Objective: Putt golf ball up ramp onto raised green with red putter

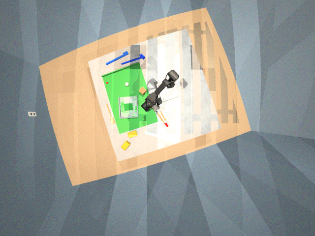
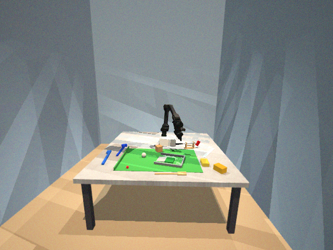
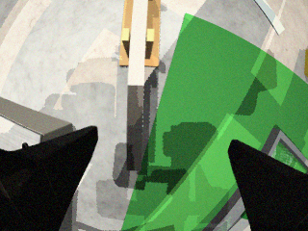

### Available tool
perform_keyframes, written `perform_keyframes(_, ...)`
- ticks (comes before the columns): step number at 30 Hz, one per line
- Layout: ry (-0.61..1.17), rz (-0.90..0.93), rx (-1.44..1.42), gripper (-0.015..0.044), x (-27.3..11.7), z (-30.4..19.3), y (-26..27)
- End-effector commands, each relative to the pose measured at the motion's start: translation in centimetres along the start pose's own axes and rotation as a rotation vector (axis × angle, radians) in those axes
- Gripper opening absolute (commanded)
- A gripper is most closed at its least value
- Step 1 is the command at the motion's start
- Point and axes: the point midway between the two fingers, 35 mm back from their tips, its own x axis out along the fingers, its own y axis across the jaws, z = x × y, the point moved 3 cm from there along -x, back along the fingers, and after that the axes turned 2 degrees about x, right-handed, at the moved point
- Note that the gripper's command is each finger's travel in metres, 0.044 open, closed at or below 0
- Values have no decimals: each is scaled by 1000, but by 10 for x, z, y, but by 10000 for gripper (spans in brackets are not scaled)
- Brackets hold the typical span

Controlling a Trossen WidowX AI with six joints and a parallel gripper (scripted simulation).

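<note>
The red putter has a red head [image 1: 166, 124] [image 2: 197, 142]. Its pale shaft [image 3: 139, 63] rests on a wooden rack [image 2: 189, 147] [image 3: 155, 29] and ends in a dark grip [image 3: 135, 115]. My gripper [image 3: 166, 141] [image 2: 180, 139] is open and empty, pointing down above the grip, which shows between the fingers, nearer the left one. The white golf ball [image 1: 126, 84] [image 2: 143, 154] lies on the green mat [image 1: 111, 94] [image 2: 139, 165] [image 3: 217, 72]. The raised green [image 1: 128, 106] [image 2: 169, 160] is inside a grey-walled frame [image 1: 137, 107] [image 2: 168, 165]. In the top view, the arm hides the fingertips.
An orange block [image 1: 142, 90] [image 2: 158, 148] sits on the mat between arm and ball. Two blue hammer-shaped clubs [image 1: 116, 58] [image 1: 131, 60] lie beyond the mat's raised edge. Yellow blocks [image 1: 132, 133] [image 1: 125, 145] and a wooden club [image 1: 109, 110] [image 2: 168, 173] lie around the mat.
</note>
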Motion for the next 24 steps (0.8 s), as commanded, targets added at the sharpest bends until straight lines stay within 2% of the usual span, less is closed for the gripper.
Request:
perform_keyframes(1,11,90,-42,440,13,-11,11)
perform_keyframes(7,11,91,-42,440,14,-11,17)
perform_keyframes(24,10,91,-42,440,58,-23,21)
